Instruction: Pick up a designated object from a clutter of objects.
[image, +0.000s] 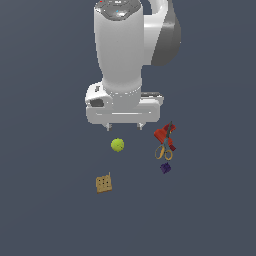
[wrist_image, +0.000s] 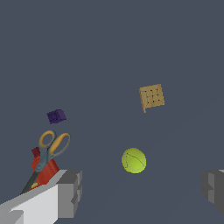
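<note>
Tan-brown square dotted block (image: 103, 183) lies free; both views show its dot grid and the tool (wrist_image: 142, 192) spread wide, empty.

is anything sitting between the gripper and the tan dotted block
Partly. The yellow-green ball lies on the floor between the open gripper and the tan dotted block, roughly on the line to it. The scissors, red piece and purple block sit off toward the exterior view's right.
</note>
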